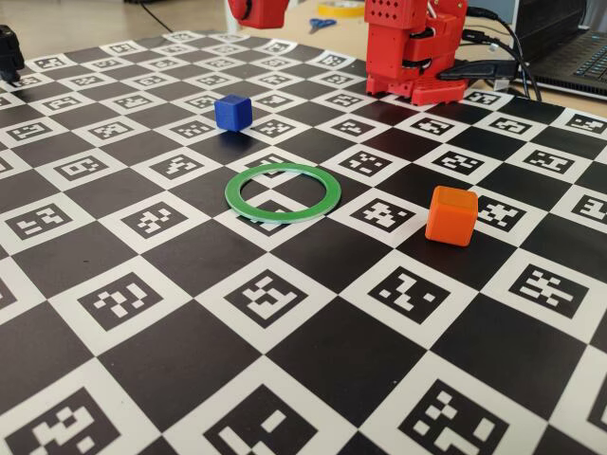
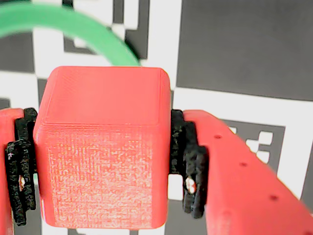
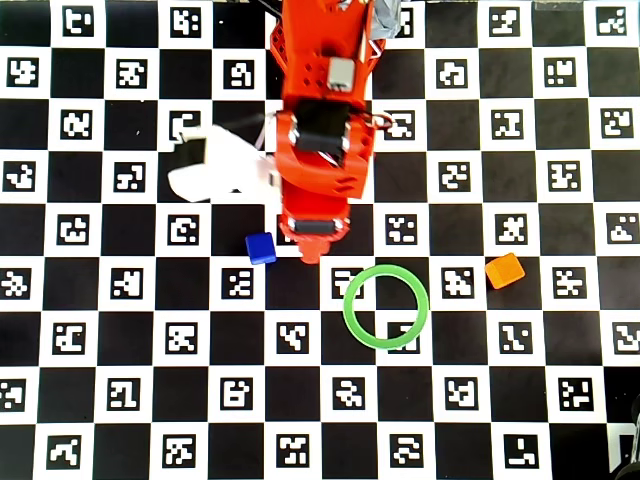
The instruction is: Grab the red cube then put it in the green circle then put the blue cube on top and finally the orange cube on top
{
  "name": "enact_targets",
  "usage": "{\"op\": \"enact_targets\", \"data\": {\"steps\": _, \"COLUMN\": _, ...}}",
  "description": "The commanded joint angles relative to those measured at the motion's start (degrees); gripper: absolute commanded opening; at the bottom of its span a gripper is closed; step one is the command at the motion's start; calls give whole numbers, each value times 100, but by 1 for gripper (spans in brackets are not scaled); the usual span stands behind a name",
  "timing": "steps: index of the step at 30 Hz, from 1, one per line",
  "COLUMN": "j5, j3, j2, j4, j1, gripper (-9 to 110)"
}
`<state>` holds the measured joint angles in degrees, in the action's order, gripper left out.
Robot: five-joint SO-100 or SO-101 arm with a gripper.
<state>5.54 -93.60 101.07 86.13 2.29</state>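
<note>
In the wrist view the gripper (image 2: 103, 161) was clamped on the red cube (image 2: 102, 147), its red jaws pressing black padded faces against the cube's left and right sides, so that the cube filled most of the lower frame and hung above the checkered marker board (image 2: 244, 44). An arc of the green circle (image 2: 73, 24) curved across the upper left corner of that view, beyond the cube. In the overhead view the red arm (image 3: 320, 130) reached down the picture from the top edge, and its tip ended just up and left of the green circle (image 3: 386, 306), which lay flat on the board with nothing inside it but the printed squares. The red cube itself could not be made out from above, hidden under the arm. The blue cube (image 3: 261, 248) sat on the board just left of the arm's tip, apart from the ring. The orange cube (image 3: 505, 271) rested to the right of the ring, well clear of it. The fixed view showed the same spread: blue cube (image 1: 232, 111) behind the ring (image 1: 283, 192), orange cube (image 1: 450, 215) to its right, and the arm's base (image 1: 413, 47) at the far edge of the board
</note>
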Motion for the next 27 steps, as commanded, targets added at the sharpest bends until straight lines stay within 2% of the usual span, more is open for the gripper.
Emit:
{"op": "enact_targets", "data": {"steps": 1, "j5": -123, "j3": 817, "j2": -97, "j4": -88, "j1": -448, "gripper": 2}}
{"op": "enact_targets", "data": {"steps": 9, "j5": -255, "j3": 1204, "j2": -782, "j4": -343, "j1": -1055, "gripper": 2}}
{"op": "enact_targets", "data": {"steps": 27, "j5": -378, "j3": 475, "j2": -1635, "j4": -1784, "j1": -1143, "gripper": 2}}
